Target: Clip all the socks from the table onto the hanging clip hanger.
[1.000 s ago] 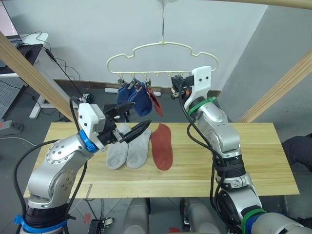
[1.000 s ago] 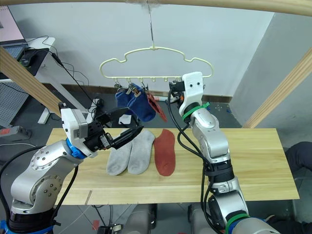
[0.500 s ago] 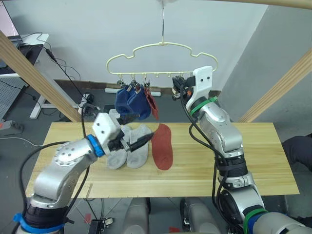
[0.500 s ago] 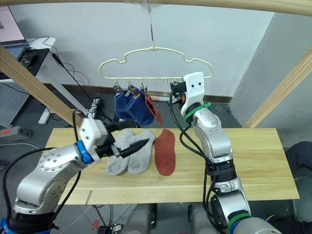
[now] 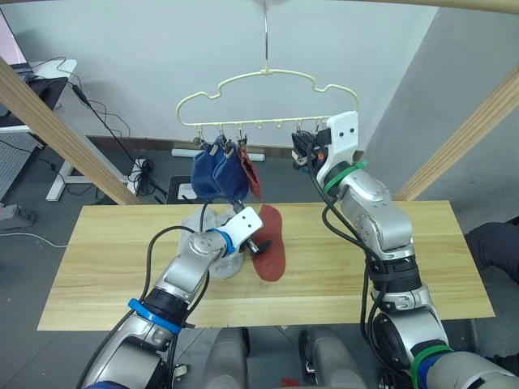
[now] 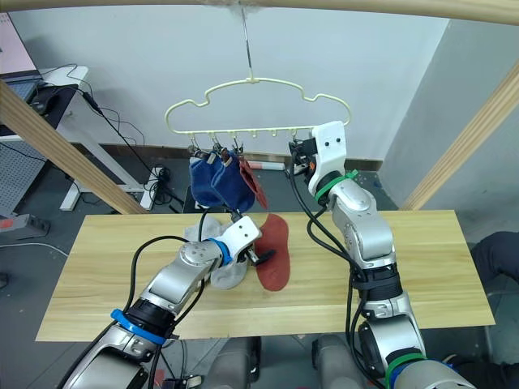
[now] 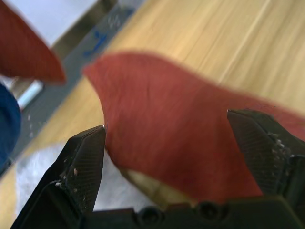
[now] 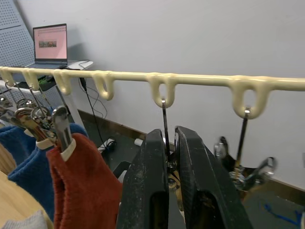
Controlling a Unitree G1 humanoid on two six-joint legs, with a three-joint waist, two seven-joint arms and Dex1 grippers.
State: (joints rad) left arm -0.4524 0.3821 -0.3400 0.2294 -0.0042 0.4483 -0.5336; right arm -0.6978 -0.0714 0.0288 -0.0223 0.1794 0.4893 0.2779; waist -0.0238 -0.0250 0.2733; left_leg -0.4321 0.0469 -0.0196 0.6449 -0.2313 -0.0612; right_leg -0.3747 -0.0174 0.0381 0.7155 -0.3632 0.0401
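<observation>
No brand, label or legible writing shows on the socks, the hanger or the arms. A laptop [image 8: 49, 42] far to the left shows a screen too small to read.

On the wooden surface [image 5: 97, 259], left of centre, two light grey socks [image 6: 209, 230] lie side by side, partly hidden by the left arm; their long axes run from the near edge toward the far edge. Just beside them on the right lies a rust red sock [image 5: 269, 243], flat, its long axis also running near to far, with its rounded end toward the near edge.

The left claw [image 7: 174, 157] is released, its two black fingers [image 7: 81, 162] spread wide to either side of the red sock's edge, low over the surface; whether the fingers touch the fabric cannot be told.

Above hangs the pale-yellow clip hanger [image 5: 243, 81], its bar level and running left to right. Two blue socks [image 5: 212, 172] hang from the leftmost clips, long axes vertical, with a second rust red sock [image 8: 86, 186] clipped just to their right, also hanging straight down.

At the right part of the bar, the right claw [image 8: 170, 162] is clenched on a metal clip [image 8: 166, 121] dangling from one loop of the hanger. Another clip [image 8: 243, 143] hangs from the next loop beside it.
</observation>
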